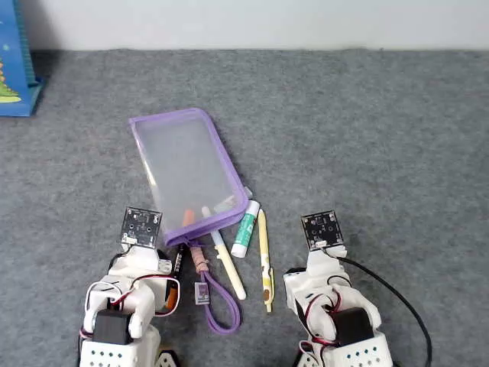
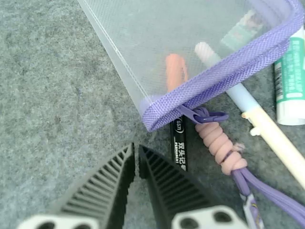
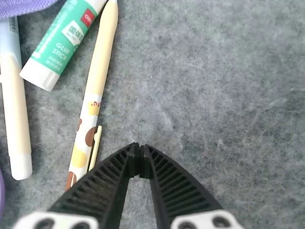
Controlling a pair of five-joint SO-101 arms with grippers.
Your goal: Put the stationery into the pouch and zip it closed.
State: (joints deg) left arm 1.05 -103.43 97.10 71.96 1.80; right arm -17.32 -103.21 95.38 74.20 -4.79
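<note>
A clear pouch with purple trim lies flat on the grey mat, its purple zip pull and strap trailing toward the arms. Under or in its near edge I see an orange item and the tip of a pale blue-and-cream pen; I cannot tell which. A black pen pokes out below the edge. A green glue stick and a cream pen with brown dots lie beside the pouch. My left gripper is shut near the pouch corner, holding nothing. My right gripper is shut beside the cream pen.
A pink coiled cord is tied to the purple strap. A blue box stands at the far left back. Bare grey mat spreads to the right of the pouch and behind it.
</note>
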